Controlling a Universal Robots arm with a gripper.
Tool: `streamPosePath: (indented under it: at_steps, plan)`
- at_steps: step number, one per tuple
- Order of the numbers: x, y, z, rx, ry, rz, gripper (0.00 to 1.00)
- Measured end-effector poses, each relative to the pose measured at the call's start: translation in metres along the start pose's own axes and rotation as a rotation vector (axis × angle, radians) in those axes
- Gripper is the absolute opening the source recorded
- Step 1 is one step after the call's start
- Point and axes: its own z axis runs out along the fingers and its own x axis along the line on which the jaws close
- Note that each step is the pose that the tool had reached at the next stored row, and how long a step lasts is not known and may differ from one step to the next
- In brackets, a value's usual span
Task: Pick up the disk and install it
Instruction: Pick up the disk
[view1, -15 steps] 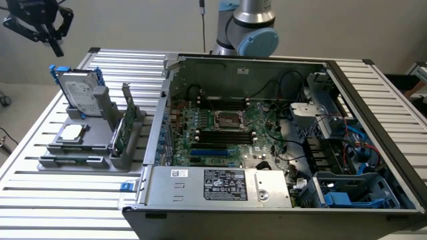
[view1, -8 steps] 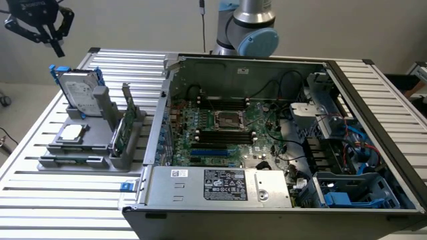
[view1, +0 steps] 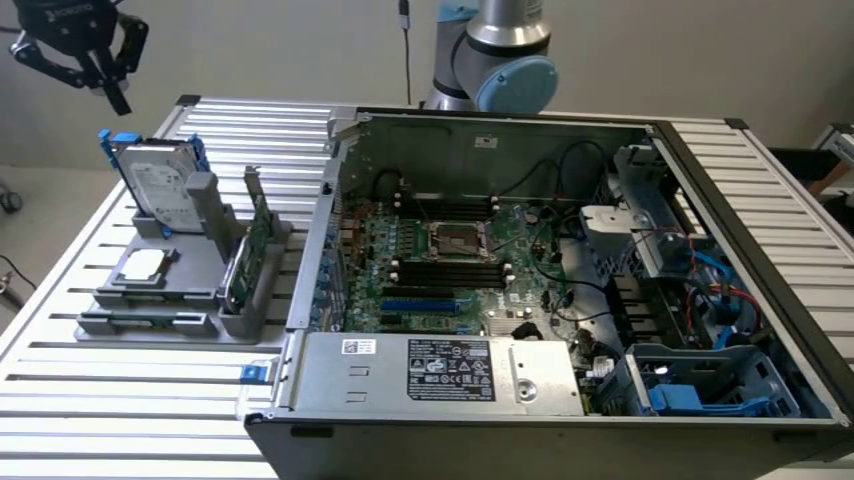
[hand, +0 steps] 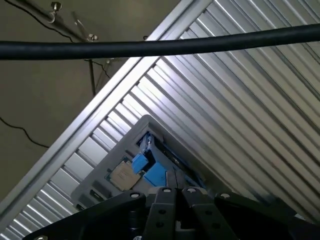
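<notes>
The disk (view1: 160, 185) stands on edge in a grey holder (view1: 147, 300) on the slatted table, at the exterior view's left. It is silver-grey with a white label and blue carrier rails. My gripper (view1: 118, 98) hangs in the air above and slightly to the left of it, shut and holding nothing. In the wrist view the fingertips (hand: 167, 192) meet, and beyond them I look down on the disk's blue rail (hand: 150, 170) and the holder (hand: 145, 125).
The same holder carries a square silver chip (view1: 144, 265) and a green circuit card (view1: 247, 250). An open computer case (view1: 534, 280) fills the table's middle and right, with blue drive bays (view1: 707, 385) at its near right corner. A black cable (hand: 160, 45) crosses the wrist view.
</notes>
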Motion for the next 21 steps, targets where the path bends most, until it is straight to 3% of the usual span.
streamPosePath:
  at_steps: [9,16,21]
  plan:
    - [0.0001,0.0001,0.0024,-0.0162,0.0059,-0.164,0.11]
    - [0.0001,0.0002,0.0042,-0.0307,0.0151,-0.292,0.11]
    - [0.0001,0.0002,0.0048,-0.0333,0.0253,-0.381,0.11]
